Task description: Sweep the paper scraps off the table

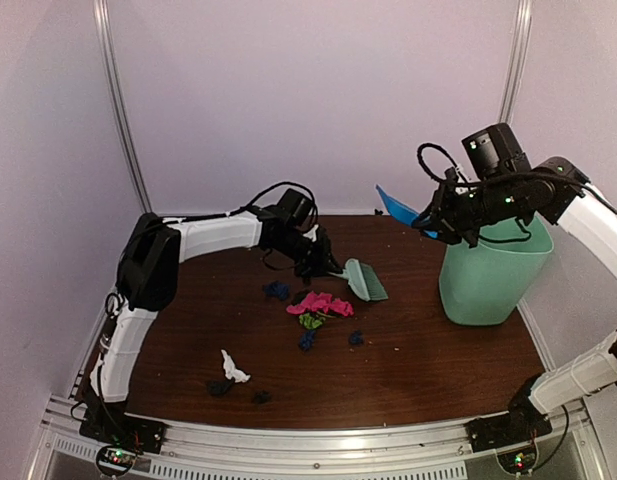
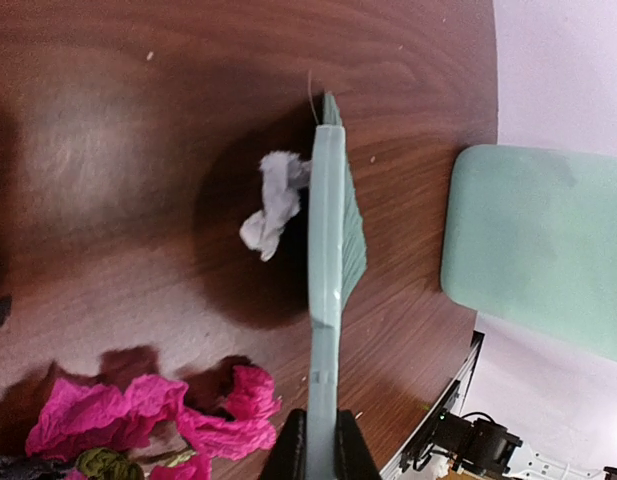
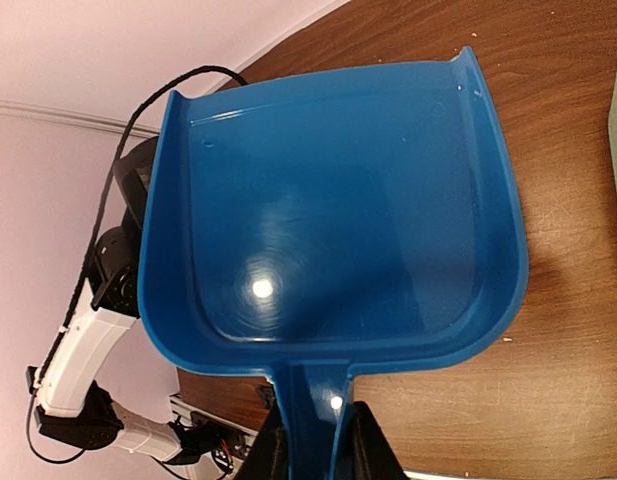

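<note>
Paper scraps lie on the table (image 1: 438,360): a pink cluster (image 1: 321,304) with green and blue wads near the middle, a blue wad (image 1: 277,291), a white wad (image 1: 233,368) and black wads (image 1: 220,386) near the front. My left gripper (image 1: 323,268) is shut on the mint-green brush (image 1: 365,280), held low over the table; in the left wrist view the brush (image 2: 328,260) has a white wad (image 2: 273,203) against it. My right gripper (image 1: 440,222) is shut on the blue dustpan (image 1: 396,205), held in the air; the dustpan (image 3: 328,200) is empty.
A mint-green bin (image 1: 490,272) stands at the right side of the table, below my right arm; it also shows in the left wrist view (image 2: 538,250). A silver rail (image 1: 318,440) runs along the near edge. White walls close in the back and sides.
</note>
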`<action>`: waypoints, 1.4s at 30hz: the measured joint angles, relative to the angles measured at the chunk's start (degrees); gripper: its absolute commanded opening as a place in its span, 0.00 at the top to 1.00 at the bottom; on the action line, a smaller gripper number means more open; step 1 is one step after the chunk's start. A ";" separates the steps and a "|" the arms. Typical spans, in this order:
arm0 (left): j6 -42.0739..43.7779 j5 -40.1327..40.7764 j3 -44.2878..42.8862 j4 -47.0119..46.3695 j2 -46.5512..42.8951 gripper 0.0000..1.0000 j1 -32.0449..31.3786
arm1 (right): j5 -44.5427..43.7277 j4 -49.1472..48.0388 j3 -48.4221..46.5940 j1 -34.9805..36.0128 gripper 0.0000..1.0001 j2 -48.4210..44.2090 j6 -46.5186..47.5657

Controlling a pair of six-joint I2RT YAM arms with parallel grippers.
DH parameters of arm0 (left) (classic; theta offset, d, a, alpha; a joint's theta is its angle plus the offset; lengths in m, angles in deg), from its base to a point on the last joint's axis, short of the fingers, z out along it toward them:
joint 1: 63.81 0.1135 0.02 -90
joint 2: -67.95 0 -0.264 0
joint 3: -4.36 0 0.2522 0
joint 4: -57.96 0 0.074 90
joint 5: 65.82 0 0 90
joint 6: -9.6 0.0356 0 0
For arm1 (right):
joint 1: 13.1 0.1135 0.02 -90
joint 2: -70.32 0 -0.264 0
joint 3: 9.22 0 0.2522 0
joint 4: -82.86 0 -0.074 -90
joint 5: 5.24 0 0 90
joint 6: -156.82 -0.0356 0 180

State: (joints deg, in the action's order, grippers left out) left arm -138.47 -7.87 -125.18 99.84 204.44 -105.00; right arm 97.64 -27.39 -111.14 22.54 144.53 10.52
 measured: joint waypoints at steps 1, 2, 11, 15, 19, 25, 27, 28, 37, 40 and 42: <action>-0.48 -0.20 2.45 -0.74 -0.94 1.00 0.02 | -0.31 0.52 0.04 0.00 1.00 0.24 0.74; -0.66 -0.44 5.20 -1.68 -2.08 1.00 0.13 | -0.59 1.44 0.04 0.02 1.00 0.68 1.64; 0.07 0.85 29.92 -5.40 -20.13 1.00 1.60 | -2.67 6.38 2.62 1.75 1.00 2.51 8.02; 1.62 3.96 37.33 -3.74 -27.47 1.00 2.40 | -2.67 6.56 5.22 3.04 1.00 2.21 9.31; 4.57 8.37 40.28 0.09 -32.54 1.00 3.02 | -2.95 7.45 6.75 4.79 1.00 2.16 11.37; 9.31 14.75 41.59 5.14 -38.62 1.00 3.23 | -4.96 7.76 8.74 9.94 1.00 1.79 15.65; 10.62 15.21 41.57 6.14 -40.06 1.00 3.28 | -5.84 8.07 9.62 12.39 1.00 1.81 16.74; 11.19 15.23 41.51 6.69 -40.72 1.00 3.28 | -6.45 8.46 10.01 13.75 1.00 1.92 17.27; 17.49 9.20 35.21 7.91 -41.55 1.00 2.29 | -11.93 11.69 12.24 17.92 1.00 2.14 16.83; 19.58 6.16 32.04 7.56 -39.78 1.00 -0.13 | -15.43 12.15 11.98 17.92 1.00 0.42 14.56; 20.63 4.37 30.01 7.26 -37.48 1.00 -2.32 | -17.31 12.37 11.45 17.92 1.00 -1.11 13.22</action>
State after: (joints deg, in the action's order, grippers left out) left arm -117.83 -3.50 -95.17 107.10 166.95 -107.32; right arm 80.33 -15.02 -99.69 40.46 143.42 23.75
